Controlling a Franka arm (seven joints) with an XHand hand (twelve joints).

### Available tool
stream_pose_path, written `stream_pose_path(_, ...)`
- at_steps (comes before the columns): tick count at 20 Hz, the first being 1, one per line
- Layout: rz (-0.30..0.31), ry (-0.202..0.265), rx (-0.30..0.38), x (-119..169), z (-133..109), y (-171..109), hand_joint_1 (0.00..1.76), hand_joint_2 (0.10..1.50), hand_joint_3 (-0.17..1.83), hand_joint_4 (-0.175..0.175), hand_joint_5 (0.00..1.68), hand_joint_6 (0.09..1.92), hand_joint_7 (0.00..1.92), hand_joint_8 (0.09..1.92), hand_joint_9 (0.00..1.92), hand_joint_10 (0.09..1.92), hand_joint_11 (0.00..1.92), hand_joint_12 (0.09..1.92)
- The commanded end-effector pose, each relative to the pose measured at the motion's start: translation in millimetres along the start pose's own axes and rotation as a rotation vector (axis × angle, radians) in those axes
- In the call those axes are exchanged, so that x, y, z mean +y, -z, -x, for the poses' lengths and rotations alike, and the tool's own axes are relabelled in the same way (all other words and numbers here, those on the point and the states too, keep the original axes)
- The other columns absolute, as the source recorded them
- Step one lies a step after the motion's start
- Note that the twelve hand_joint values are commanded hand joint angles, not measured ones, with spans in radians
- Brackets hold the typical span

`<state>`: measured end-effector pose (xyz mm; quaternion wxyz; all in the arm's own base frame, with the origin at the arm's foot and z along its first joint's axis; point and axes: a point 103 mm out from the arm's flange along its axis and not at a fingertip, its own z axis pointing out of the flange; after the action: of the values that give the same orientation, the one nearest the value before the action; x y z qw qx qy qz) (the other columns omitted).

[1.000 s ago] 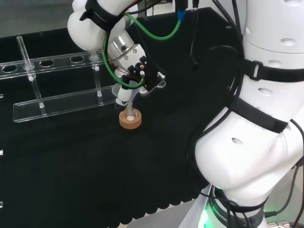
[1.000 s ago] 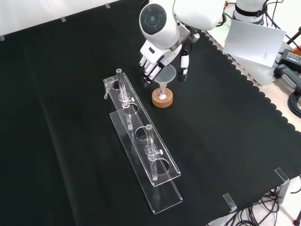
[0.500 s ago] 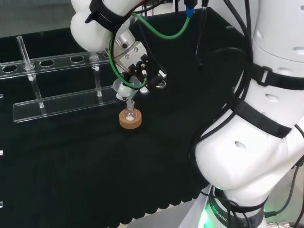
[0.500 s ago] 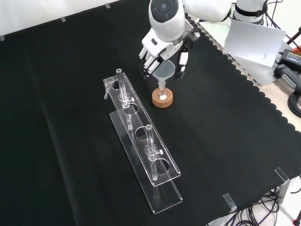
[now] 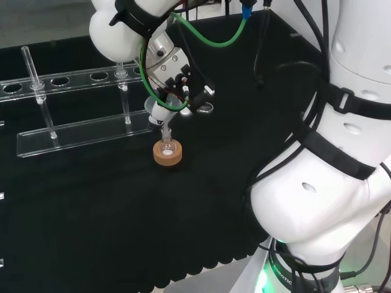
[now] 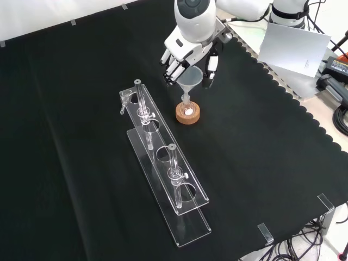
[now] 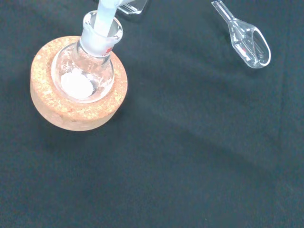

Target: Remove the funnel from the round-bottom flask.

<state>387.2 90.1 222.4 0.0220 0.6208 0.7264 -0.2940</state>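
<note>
1. The funnel (image 6: 189,80) is rising: over the last second its cone is standing higher above the round-bottom flask (image 6: 187,110) than it was, and in the front view more of its stem is now showing between the cone and the flask's neck.
2. The stem's tip is not clear yet; in the wrist view the funnel's stem (image 7: 105,15) is sitting just inside the mouth of the flask (image 7: 89,66), so the removal is under way but unfinished, by my reading.
3. The hand (image 6: 182,50) is gripping the funnel's cone, with its fingers (image 6: 173,69) on one side and its thumb (image 6: 209,63) on the other; in the head view the hand (image 5: 174,82) is hanging just above the flask.
4. The flask is resting upright in its cork ring (image 6: 187,115), with a little white matter at its bottom, and it is not lifting with the funnel, which suggests the stem is sliding free.
5. The ring is standing well in from the edges of the cloth (image 6: 65,163) in the front view, just beside the end of the clear rack (image 6: 179,196).
6. A small clear glass scoop (image 7: 244,38) is lying on the cloth near the ring, apart from it.
</note>
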Motion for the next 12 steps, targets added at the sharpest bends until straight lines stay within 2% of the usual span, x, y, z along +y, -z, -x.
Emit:
stream_pose_path(1, -0.028, 0.004, 0.037, -11.5, 10.4, 13.7, 0.63, 0.90, 0.31, -0.001, 0.72, 0.75, 0.69, 0.72, 1.09, 0.42, 0.72, 1.22)
stream_pose_path(12, -0.042, -0.031, 0.010, -29.4, 21.6, 40.4, 0.60, 0.86, 0.34, -0.006, 0.69, 0.79, 0.72, 0.72, 1.10, 0.42, 0.72, 1.22)
